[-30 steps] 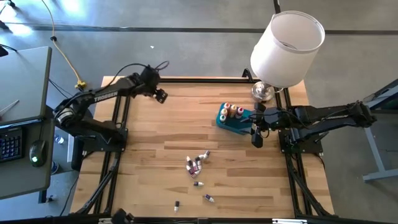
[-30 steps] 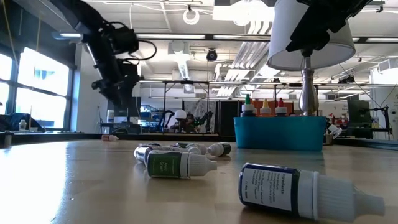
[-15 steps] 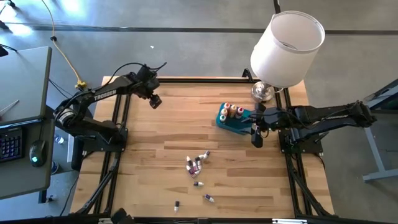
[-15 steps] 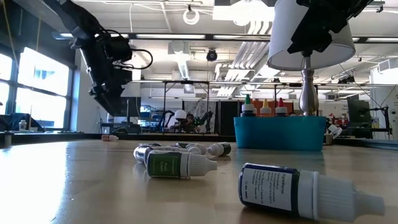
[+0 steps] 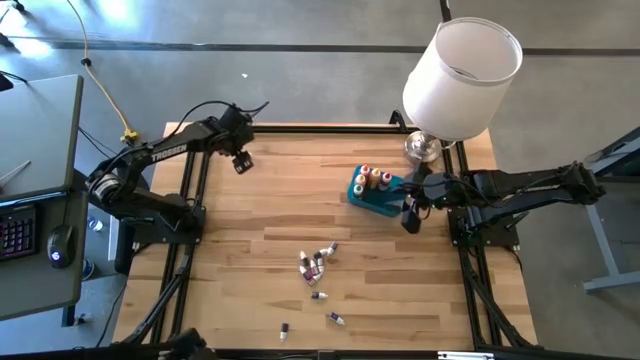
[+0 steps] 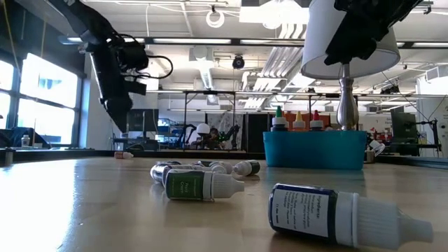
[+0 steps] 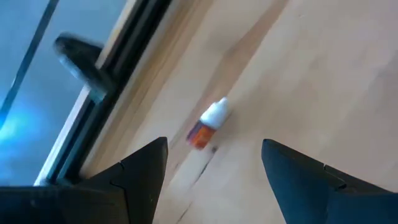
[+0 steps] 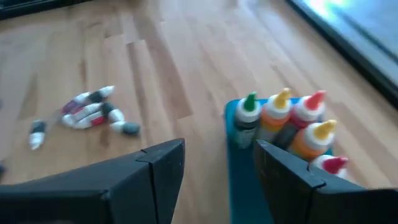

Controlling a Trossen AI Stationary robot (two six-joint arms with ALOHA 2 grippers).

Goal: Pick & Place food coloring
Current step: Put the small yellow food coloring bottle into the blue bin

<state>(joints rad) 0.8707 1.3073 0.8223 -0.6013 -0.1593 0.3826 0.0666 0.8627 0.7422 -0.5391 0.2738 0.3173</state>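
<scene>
At the upper left of the high view, the left gripper (image 5: pixel 238 161) hangs over the far left part of the wooden worktop (image 5: pixel 260 260), near the black frame rail. Its jaws stand wide apart and hold nothing; in the left wrist view a single small bottle (image 7: pixel 209 123) with a white cap and an orange-red body lies on its side on the wood between and beyond the two dark fingers (image 7: pixel 140 171).

Toward the middle of the high view, a loose cluster of food coloring bottles (image 5: pixel 317 263) lies on the worktop, with three more single bottles scattered toward the lower edge of the frame (image 5: pixel 336 318). The low view shows them lying flat, a dark green one (image 6: pixel 203 185) and a dark blue one (image 6: pixel 343 217) nearest the camera.

To the right of centre sits the teal bin (image 5: pixel 375 200), with several bottles standing upright in it (image 8: pixel 283 118). The right gripper (image 5: pixel 409 216) hovers just beside the bin's right end, jaws open and empty. At the upper right a lamp (image 5: pixel 460 75) with a white shade stands on the worktop's far edge.
</scene>
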